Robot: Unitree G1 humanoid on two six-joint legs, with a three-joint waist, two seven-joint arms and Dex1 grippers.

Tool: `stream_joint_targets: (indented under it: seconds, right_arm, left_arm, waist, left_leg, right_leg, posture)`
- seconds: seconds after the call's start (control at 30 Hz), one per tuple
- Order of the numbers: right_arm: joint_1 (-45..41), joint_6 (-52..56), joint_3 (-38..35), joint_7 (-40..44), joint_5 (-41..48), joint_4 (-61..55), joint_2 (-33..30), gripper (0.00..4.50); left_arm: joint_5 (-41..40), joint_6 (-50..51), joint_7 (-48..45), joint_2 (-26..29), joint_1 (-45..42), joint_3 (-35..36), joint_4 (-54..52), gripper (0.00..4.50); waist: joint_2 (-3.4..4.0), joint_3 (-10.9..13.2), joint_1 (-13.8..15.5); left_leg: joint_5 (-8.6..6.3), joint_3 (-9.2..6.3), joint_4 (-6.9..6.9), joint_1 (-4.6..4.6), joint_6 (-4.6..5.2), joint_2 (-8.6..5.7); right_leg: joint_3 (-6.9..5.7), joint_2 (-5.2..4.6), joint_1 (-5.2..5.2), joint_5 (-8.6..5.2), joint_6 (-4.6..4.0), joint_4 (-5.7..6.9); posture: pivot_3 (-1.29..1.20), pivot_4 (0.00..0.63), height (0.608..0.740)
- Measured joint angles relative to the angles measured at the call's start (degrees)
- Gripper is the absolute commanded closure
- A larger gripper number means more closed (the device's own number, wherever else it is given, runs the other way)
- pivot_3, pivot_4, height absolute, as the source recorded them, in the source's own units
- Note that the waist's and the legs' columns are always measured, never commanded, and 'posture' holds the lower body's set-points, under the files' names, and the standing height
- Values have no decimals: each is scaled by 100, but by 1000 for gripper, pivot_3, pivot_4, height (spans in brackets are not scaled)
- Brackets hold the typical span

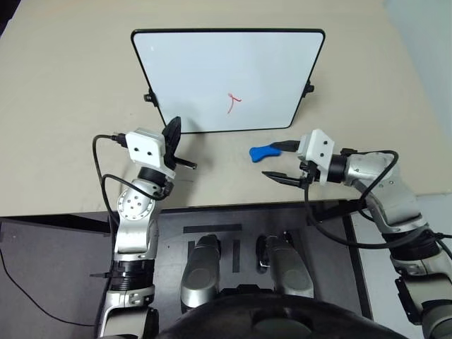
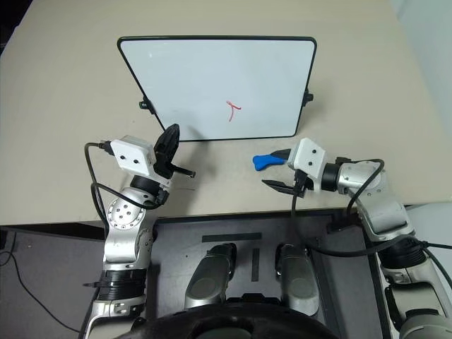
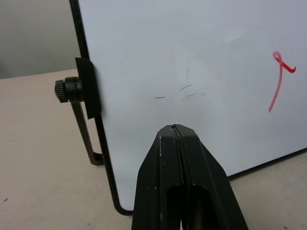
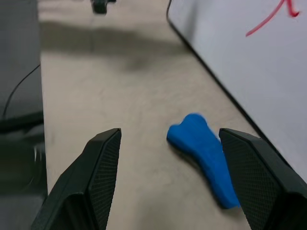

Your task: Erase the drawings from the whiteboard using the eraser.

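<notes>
Looking near to far: the right gripper (image 1: 279,162) sat low over the beige table (image 1: 63,106), fingers spread wide and holding nothing. The blue eraser (image 1: 263,152) lay flat on the table just ahead of it, on the board side. In the right wrist view the eraser (image 4: 204,155) lay between the two fingers, much closer to the one on the board side, its wider rounded end pointing away from the wrist. Could not confirm whether that finger (image 4: 261,182) touched the eraser; it looked to be just beside it, maybe grazing.

The left gripper (image 1: 171,141) was held up off the table near the whiteboard's lower left corner, fingers pressed together, empty. The left wrist view showed its closed fingers (image 3: 180,177) aimed at the board face, short of it.

The whiteboard (image 1: 212,63) stood propped on the table beyond both grippers, tilted back, with black clips on its side edges. The drawings (image 1: 233,103), one small red squiggle, sat low on the board, right of centre, beyond the eraser and a little to its left. The eraser was apart from the board's bottom edge.
</notes>
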Motion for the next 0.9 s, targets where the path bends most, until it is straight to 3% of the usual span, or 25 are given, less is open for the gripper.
stream_joint_targets:
  seconds: [0.33, 0.9]
  right_arm:
    - [-1502, -1373, 416, 1204, -576, 2161, 82, 1063]
    - [-2084, -1974, 515, 1602, -962, 3512, 724, 1063]
  left_arm:
    - [61, -131, 232, -215, 137, -33, -8, 4500]
    - [104, -261, 447, -295, 319, -101, -22, 4500]
  waist:
    - [0, 0, 17]
    - [1, 1, 21]
  left_leg:
    - [-2, -39, -13, 3, 1, 9]
    - [-9, -44, -11, 15, -3, 13]
  right_leg:
    - [2, -5, -6, -4, -14, 6]
    - [2, -18, -11, 8, -41, 18]
  posture:
    - [0, 150, 740]
    - [0, 150, 740]
